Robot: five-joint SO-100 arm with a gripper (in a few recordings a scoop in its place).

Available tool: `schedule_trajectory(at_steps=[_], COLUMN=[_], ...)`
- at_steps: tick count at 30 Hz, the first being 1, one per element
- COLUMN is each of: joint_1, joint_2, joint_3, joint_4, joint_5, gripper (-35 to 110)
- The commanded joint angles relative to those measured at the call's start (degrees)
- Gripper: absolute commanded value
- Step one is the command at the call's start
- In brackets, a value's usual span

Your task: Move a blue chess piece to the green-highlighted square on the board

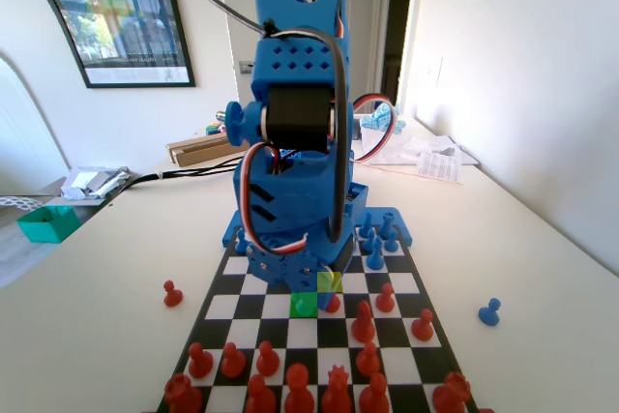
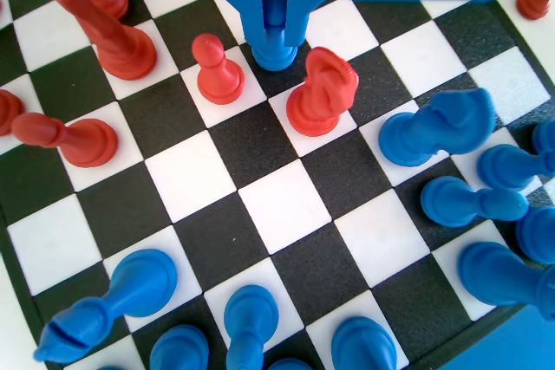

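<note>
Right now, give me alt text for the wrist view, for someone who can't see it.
The gripper hangs from the top edge, its jaws closed around a blue pawn standing on the board, with a red pawn to its left and a red knight to its right.

Gripper point(image 2: 275, 19) jaws closed around a blue pawn point(image 2: 274, 41) standing on the board point(image 2: 282, 205), between a red pawn point(image 2: 217, 71) and red knight point(image 2: 323, 93).

White walls, a framed poster point(image 1: 121, 12), papers point(image 1: 435, 157) on the sunlit table point(image 1: 542, 249).
</note>
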Motion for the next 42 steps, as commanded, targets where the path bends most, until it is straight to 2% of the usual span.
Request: schedule_trajectory(at_steps=[1, 21, 32, 42], joint_1=[0.6, 1.2, 1.5, 1.7], joint_2=[4.5, 7.1, 12.7, 27.7], joint_3=[1.0, -2.4, -12.7, -20.7], joint_4=[0.8, 3.3, 14.2, 29.5], joint_5=[-0.9, 1.1, 1.2, -7.6], gripper=[1, 11, 11, 10])
